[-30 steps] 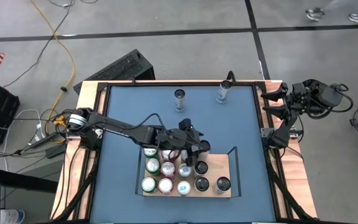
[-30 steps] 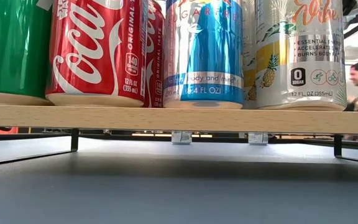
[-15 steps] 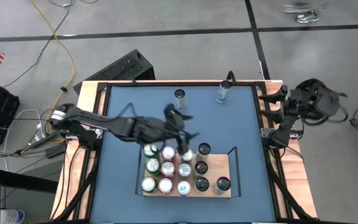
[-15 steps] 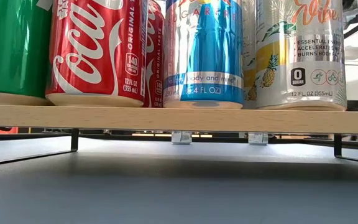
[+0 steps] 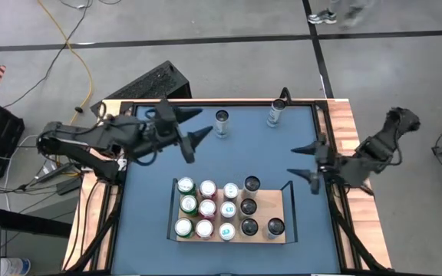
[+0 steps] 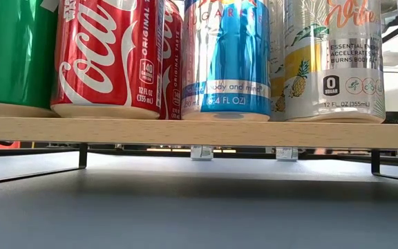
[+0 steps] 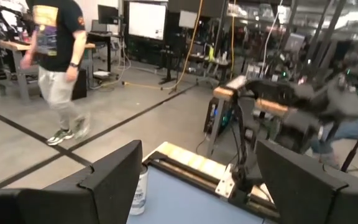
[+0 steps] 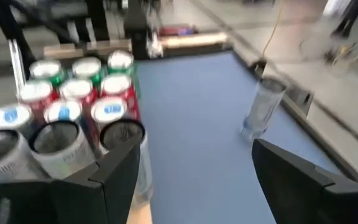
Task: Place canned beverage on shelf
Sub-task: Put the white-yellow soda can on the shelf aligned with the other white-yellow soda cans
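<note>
The shelf (image 5: 271, 201), a light-wood board with black end rails, stands on the blue table's near middle and carries several upright cans (image 5: 207, 207). The low view shows their bases on the board (image 6: 199, 131). Two more cans stand on the table by its far edge, one (image 5: 222, 121) left of the other (image 5: 276, 113). My left gripper (image 5: 194, 134) hovers open and empty over the table's far left, near the left can (image 7: 138, 190). My right gripper (image 5: 294, 162) is open and empty over the table's right side, facing the shelf's cans (image 8: 73, 106).
Light-wood strips and black frame bars (image 5: 336, 165) border the table. A black keyboard-like box (image 5: 148, 83) and cables lie on the floor behind the far left corner. A person (image 7: 55, 56) walks in the room beyond the table.
My left gripper has risen from the shelf's far row of cans and drawn back toward the table's far left, tipping up to level. My right gripper has swung in from beyond the table's right edge to over its right side, toward the shelf. The cans stay put.
</note>
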